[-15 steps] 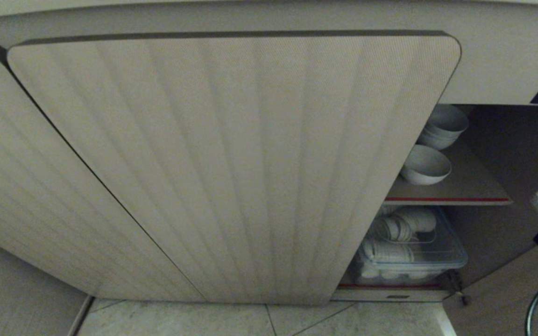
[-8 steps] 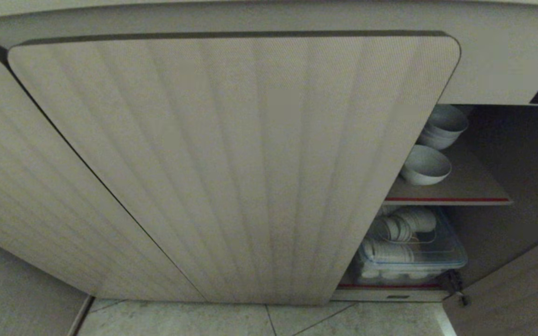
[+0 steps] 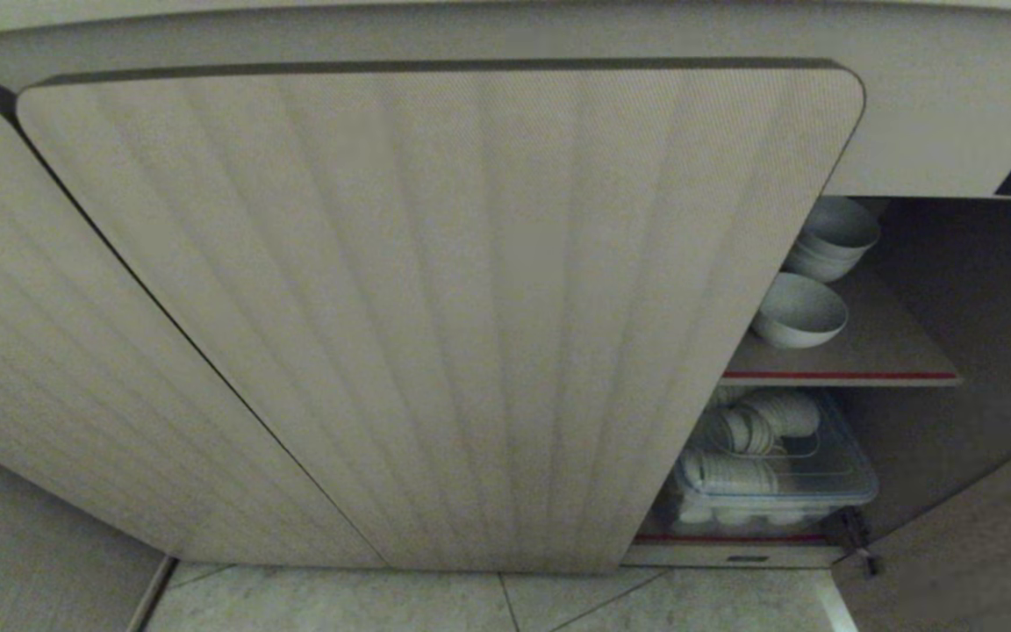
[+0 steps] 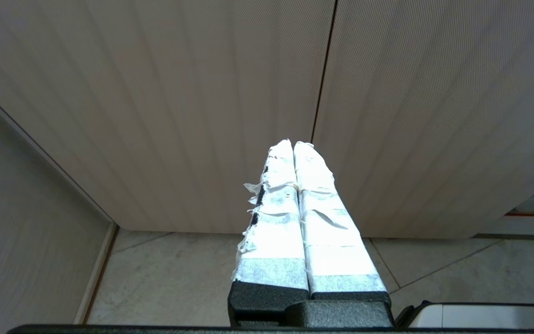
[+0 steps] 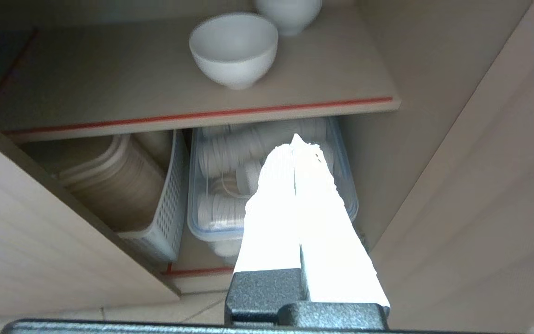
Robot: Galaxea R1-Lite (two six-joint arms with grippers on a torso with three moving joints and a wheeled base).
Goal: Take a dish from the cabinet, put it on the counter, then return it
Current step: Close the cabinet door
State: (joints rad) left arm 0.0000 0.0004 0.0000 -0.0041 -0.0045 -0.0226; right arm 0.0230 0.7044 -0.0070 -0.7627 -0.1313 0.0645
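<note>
Here, my right end effector (image 5: 295,144) hangs pinched shut and empty before the open cabinet (image 3: 435,307), the dish (image 5: 233,48) upright on the upper shelf (image 5: 109,88); probably, entering closed would knock it into the neighbouring bowls (image 5: 289,14).

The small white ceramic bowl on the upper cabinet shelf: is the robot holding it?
No. The small white ceramic bowl stands alone on the brown shelf; the right gripper is shut, empty.

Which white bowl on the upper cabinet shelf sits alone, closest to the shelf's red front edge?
The single small white ceramic bowl, standing by itself toward the red-edged shelf front; the other white bowls are stacked behind it.
</note>
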